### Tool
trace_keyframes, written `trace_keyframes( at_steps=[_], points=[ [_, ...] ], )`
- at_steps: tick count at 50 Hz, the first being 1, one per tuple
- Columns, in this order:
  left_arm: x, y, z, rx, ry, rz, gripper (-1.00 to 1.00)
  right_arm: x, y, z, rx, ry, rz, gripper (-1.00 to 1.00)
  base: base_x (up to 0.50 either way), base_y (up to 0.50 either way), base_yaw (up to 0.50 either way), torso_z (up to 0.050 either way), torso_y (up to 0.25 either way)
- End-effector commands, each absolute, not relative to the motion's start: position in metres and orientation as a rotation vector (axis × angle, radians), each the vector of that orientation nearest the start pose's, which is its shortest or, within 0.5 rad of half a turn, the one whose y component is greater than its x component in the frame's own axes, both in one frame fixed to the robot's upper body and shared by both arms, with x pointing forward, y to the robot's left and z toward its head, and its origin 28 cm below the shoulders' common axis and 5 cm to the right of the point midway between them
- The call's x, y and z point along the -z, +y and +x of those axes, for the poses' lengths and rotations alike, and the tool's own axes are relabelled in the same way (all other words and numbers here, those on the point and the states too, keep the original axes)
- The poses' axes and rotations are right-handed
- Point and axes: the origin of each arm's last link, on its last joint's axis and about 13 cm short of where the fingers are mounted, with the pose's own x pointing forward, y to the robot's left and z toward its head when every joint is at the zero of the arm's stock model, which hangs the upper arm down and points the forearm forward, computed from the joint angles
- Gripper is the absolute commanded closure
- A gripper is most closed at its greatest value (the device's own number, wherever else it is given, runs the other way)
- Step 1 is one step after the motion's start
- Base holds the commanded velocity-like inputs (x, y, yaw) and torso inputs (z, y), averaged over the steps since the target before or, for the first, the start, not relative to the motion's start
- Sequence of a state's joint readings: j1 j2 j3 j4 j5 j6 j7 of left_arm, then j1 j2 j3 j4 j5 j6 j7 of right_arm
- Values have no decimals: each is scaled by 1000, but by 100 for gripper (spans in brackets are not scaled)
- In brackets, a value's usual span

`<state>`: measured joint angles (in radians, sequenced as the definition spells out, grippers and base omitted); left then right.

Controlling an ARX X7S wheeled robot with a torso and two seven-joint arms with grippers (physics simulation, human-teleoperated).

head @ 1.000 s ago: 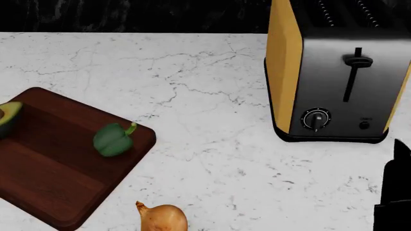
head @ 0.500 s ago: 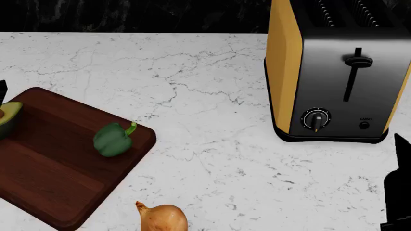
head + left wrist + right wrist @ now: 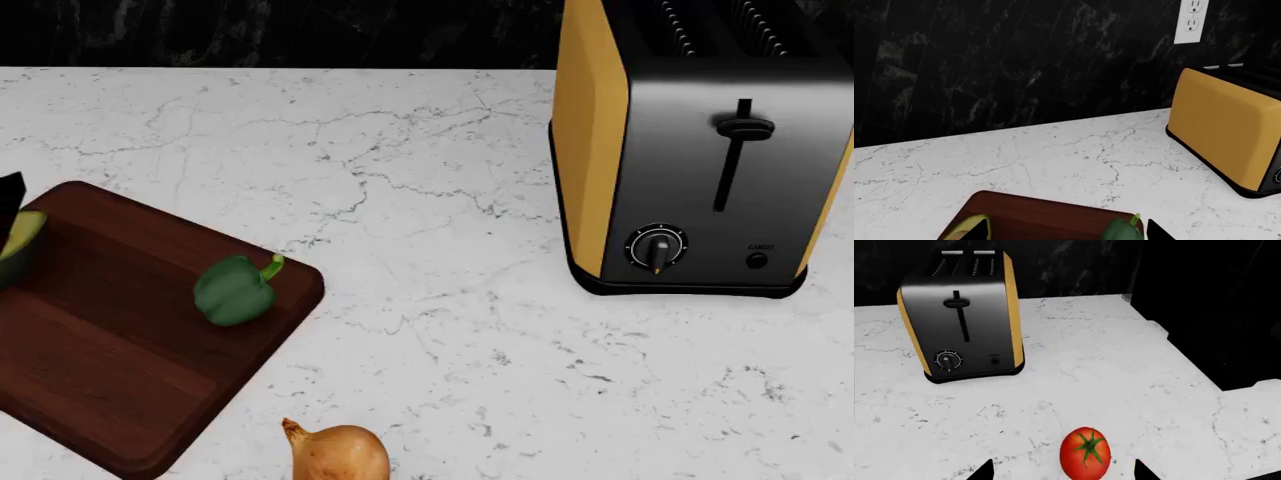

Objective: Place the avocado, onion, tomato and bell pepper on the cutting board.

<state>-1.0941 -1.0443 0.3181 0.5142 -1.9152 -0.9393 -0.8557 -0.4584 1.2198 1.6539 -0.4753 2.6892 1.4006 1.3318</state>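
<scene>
Kitchen: marble counter (image 3: 441, 330), toaster (image 3: 701, 150).

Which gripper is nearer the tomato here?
Right. The tomato sits between the right gripper's fingers in its wrist view; the left gripper is over the cutting board.

toaster (image 3: 701, 150) at right, open counter (image 3: 441, 330) beside

Bell pepper (image 3: 235, 290) on cutting board (image 3: 107, 360); onion (image 3: 339, 451) beside it.
</scene>
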Motion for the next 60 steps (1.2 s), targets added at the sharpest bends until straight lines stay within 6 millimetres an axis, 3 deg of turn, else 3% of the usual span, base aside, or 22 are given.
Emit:
trace_keyframes(
  at_steps=[1, 17, 28, 60],
  points=[
    [-309, 276, 198, 267, 104, 24, -100, -319, -257, 19, 379, 297, -33, -100, 0, 0, 0, 0, 0],
    [-310, 274, 197, 264, 106, 30, -100, -283, -280, 43, 430, 322, 71, -100, 0, 0, 0, 0, 0],
    [-310, 273, 199, 257, 110, 38, -100, -260, -283, 75, 386, 361, 117, -100, 0, 0, 0, 0, 0],
    [-307, 273, 199, 251, 112, 34, -100, -235, -279, 126, 364, 432, 140, -100, 0, 0, 0, 0, 0]
  ],
)
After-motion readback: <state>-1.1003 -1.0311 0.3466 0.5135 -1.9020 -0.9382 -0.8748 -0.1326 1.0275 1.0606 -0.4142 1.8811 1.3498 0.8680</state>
